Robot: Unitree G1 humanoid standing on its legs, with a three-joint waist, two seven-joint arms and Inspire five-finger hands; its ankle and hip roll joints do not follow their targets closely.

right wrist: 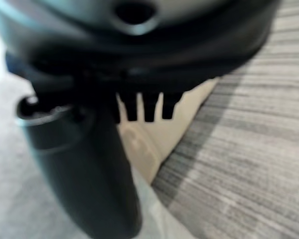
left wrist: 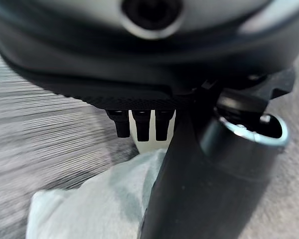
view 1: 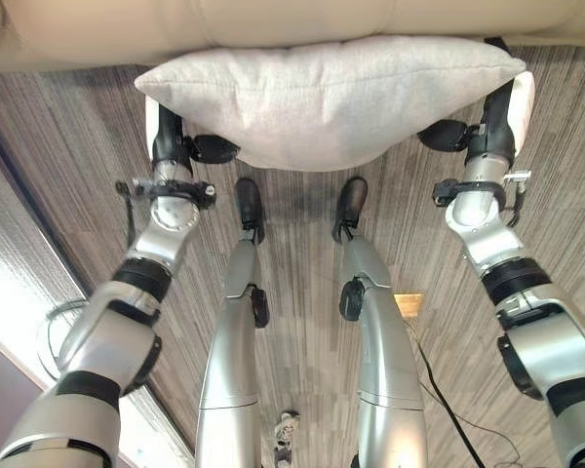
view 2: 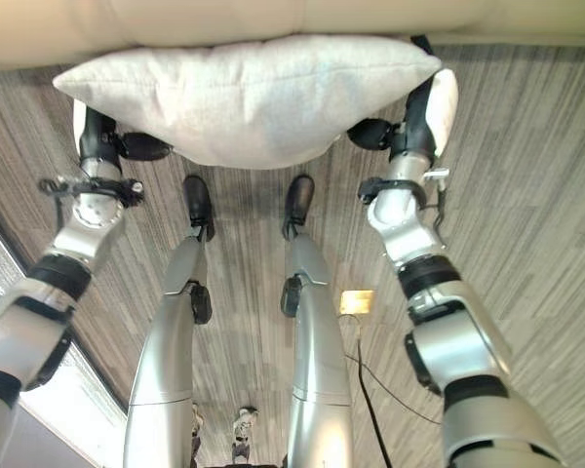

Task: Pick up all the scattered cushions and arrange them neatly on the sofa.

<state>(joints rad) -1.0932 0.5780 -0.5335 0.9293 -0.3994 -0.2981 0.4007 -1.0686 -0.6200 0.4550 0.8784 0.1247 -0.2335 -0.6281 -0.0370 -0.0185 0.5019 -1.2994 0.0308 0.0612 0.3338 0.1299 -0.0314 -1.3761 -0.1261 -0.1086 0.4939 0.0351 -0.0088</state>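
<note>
A light grey cushion (view 1: 327, 97) hangs in the air between the robot's two hands, held upright on its edge just in front of the cream sofa (view 1: 273, 24). Its far edge sits right against the sofa's front, though I cannot tell if it actually touches. Below it lies the grey striped carpet (view 1: 68, 146), well clear of the cushion's underside.

The left hand (view 1: 168, 136) presses against the cushion's left end, its thumb tucked under the fabric and pointing in towards the middle. The fingers go up behind the corner of the cushion, so whether they curl around it or lie straight I cannot tell. In the left wrist view the pale fabric (left wrist: 89, 204) bunches close beside the dark thumb (left wrist: 199, 189).

The right hand (view 1: 495, 122) mirrors it at the cushion's right end, thumb reaching under towards the centre, the white-covered side facing outwards beside the cushion's corner. Its fingers are likewise hidden behind the cushion, so I cannot say how they sit. The right wrist view shows the thumb (right wrist: 89, 169) lying along grey fabric, with the sofa's cream base beyond it and carpet alongside.
</note>
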